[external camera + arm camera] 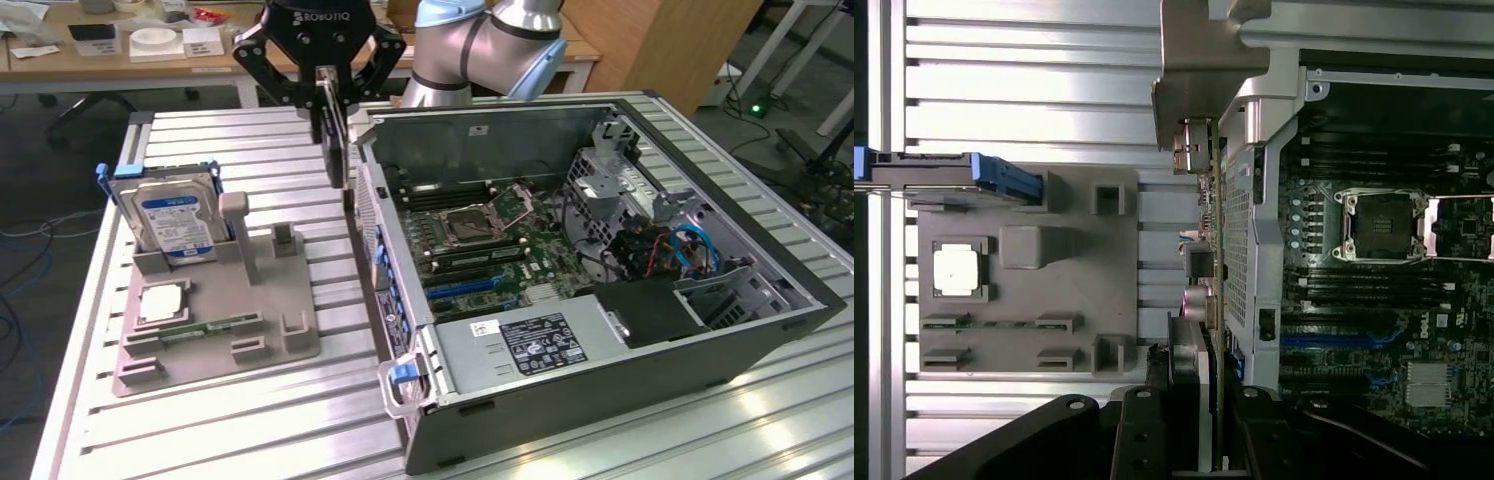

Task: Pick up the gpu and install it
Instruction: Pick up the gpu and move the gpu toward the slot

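A ribbed aluminium workbench spans the foreground of a workshop, overhead light glinting off its slats towards the exterior view's right. Behind it, a wooden desk runs along the back, strewn with papers and small white boxes. A light wooden cabinet stands at the exterior view's right, beside white metal legs. Loose cables trail over the dark floor, and a small green light glows low down.
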Available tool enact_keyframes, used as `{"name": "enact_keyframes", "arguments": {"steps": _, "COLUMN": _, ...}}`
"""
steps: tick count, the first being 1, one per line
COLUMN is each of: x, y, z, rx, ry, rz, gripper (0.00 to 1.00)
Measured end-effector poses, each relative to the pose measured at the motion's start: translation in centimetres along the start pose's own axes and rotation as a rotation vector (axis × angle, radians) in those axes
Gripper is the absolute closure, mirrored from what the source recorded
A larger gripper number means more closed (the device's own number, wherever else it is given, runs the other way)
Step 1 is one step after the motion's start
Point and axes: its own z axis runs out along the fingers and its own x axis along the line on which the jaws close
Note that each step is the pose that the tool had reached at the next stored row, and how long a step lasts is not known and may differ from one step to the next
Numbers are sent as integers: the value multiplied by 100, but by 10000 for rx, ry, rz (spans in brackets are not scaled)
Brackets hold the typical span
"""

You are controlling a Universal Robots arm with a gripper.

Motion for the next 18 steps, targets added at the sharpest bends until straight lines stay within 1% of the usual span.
{"name": "enact_keyframes", "arguments": {"steps": 18, "x": -138, "y": -1, "z": 4, "rx": 0, "ry": 0, "rz": -1, "gripper": 72}}
